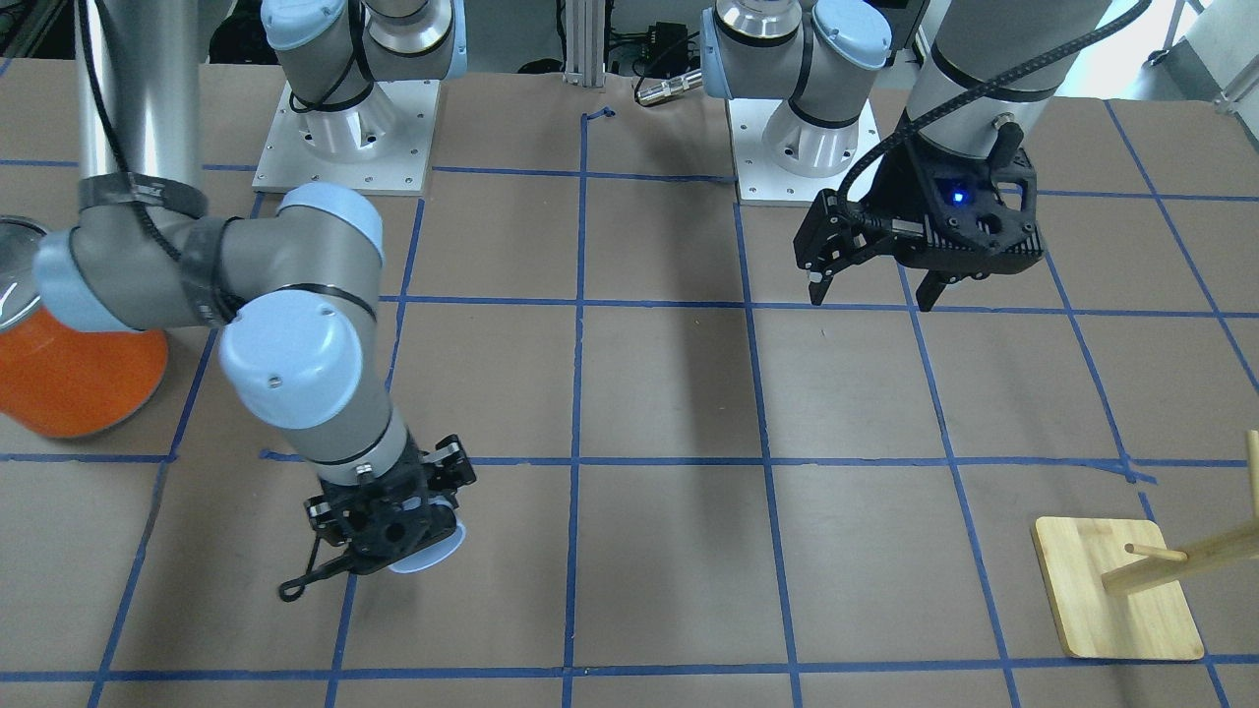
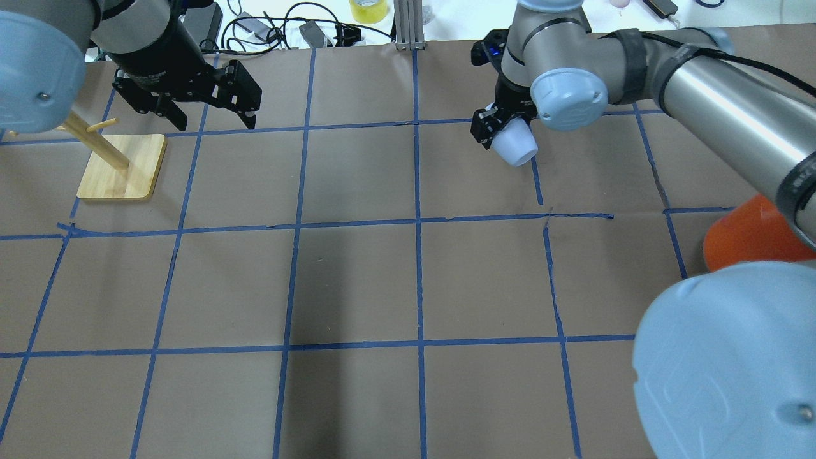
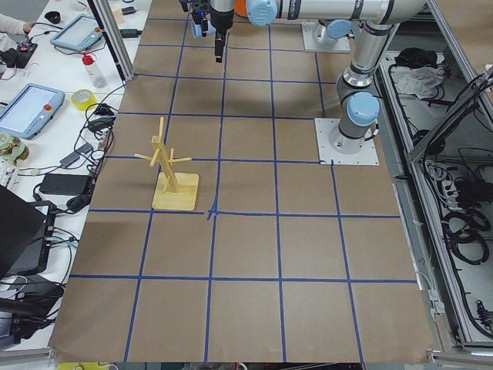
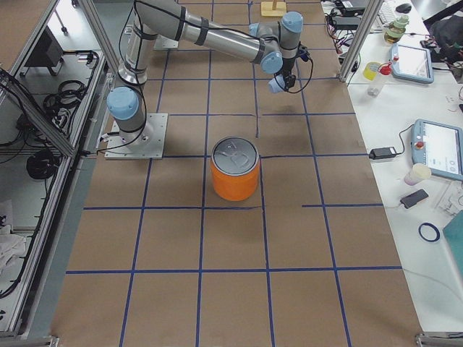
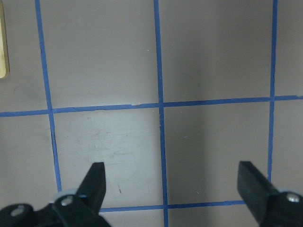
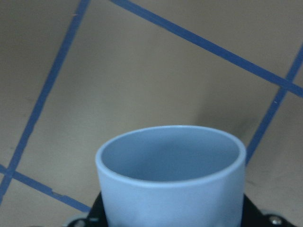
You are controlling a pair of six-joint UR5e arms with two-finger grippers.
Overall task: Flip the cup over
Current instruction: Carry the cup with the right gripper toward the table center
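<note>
The small pale blue-white cup [image 2: 516,145] is held in my right gripper [image 2: 496,129], which is shut on its wall near the rim. The cup is upright above the table, its open mouth pointing up toward the gripper. The right wrist view shows its rim and blue inside [image 6: 170,165]. It also shows in the front view [image 1: 436,546] under the right gripper [image 1: 389,531], and in the right side view [image 4: 277,84]. My left gripper [image 2: 215,121] is open and empty above the table, far from the cup; its fingers [image 5: 96,182] stand wide apart.
A large orange can [image 4: 235,177] with a silver top stands on the robot's right side [image 1: 69,383] [image 2: 749,234]. A wooden peg rack on a square base [image 2: 121,169] [image 1: 1116,600] [image 3: 173,193] stands near the left gripper. Blue tape lines grid the brown paper table.
</note>
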